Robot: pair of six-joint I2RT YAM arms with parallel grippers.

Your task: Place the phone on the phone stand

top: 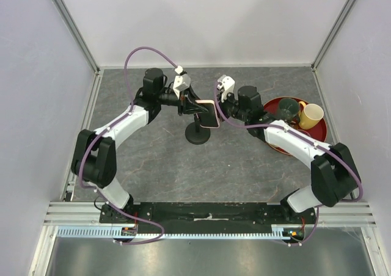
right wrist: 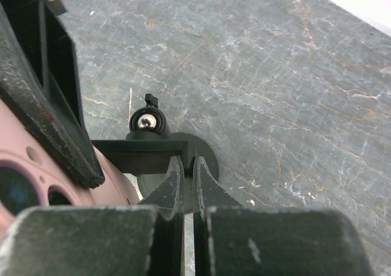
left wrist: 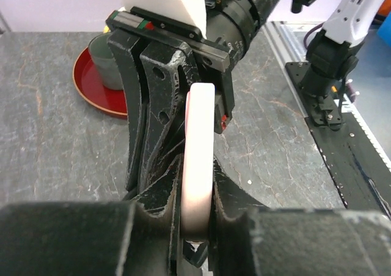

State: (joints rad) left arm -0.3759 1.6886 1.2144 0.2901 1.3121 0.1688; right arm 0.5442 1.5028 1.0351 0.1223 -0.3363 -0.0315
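Observation:
The pink phone [top: 208, 113] is held edge-up over the black phone stand [top: 197, 134], whose disc base rests mid-table. My left gripper [top: 197, 108] is shut on the phone; in the left wrist view the phone's pale pink edge [left wrist: 200, 123] runs between my left gripper's [left wrist: 198, 169] fingers. My right gripper [top: 220, 112] is shut on the stand's cradle plate [right wrist: 137, 156]. In the right wrist view my right gripper [right wrist: 189, 165] pinches the plate's end above the ball joint [right wrist: 146, 122]. The phone's back with camera lenses [right wrist: 24, 187] is at lower left.
A red tray [top: 317, 135] at the right holds a dark green cup [top: 287, 109] and a yellow cup [top: 310, 115]. The tray [left wrist: 91, 90] and dark cup [left wrist: 107, 62] show behind the grippers in the left wrist view. White walls enclose the grey table.

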